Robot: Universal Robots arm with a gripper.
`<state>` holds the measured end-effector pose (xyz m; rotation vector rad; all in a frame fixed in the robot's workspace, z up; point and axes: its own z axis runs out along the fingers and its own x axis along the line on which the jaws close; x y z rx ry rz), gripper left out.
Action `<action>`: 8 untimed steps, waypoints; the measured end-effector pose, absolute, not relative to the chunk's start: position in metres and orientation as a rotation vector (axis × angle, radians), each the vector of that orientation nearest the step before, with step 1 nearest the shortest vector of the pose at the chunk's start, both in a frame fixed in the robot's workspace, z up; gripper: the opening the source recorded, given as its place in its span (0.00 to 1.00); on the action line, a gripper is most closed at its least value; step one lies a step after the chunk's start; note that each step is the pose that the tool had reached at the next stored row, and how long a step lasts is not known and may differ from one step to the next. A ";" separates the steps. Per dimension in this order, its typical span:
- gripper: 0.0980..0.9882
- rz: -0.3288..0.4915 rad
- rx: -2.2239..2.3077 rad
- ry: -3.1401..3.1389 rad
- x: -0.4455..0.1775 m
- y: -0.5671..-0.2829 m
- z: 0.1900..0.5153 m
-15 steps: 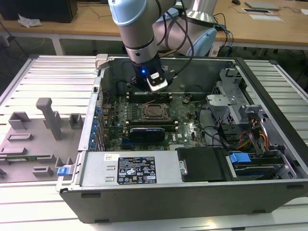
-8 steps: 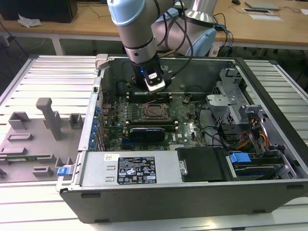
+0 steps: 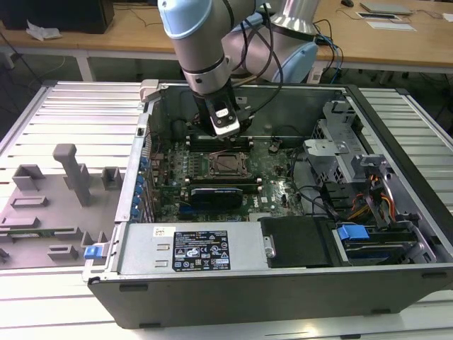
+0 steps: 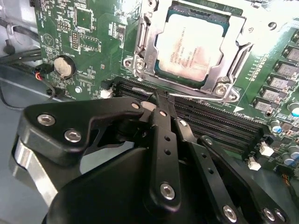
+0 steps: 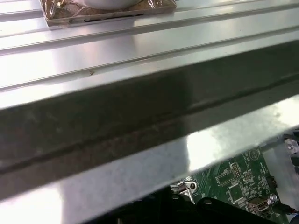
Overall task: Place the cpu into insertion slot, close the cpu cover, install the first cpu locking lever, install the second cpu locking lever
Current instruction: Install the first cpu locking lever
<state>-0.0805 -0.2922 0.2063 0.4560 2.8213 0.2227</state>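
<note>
One pincer (image 4: pixel 157 100), closed together and gripping nothing you can see, points at the cpu (image 4: pixel 190 46): it lies straight ahead of the tips, framed by the lowered cpu cover (image 4: pixel 141 44).

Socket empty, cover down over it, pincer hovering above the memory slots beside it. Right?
Not empty: the cpu is seated there, under the cpu cover, per the second wrist view. Cover down and pincer above the memory slots both hold.
</note>
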 end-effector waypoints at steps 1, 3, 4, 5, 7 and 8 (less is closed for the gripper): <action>0.01 0.216 0.465 2.819 -0.081 -0.291 0.206; 0.01 0.208 0.472 2.817 -0.081 -0.291 0.205; 0.01 0.202 0.476 2.816 -0.081 -0.291 0.204; 0.01 0.199 0.479 2.816 -0.081 -0.291 0.204; 0.01 0.190 0.489 2.813 -0.081 -0.291 0.202; 0.01 0.187 0.493 2.812 -0.081 -0.291 0.201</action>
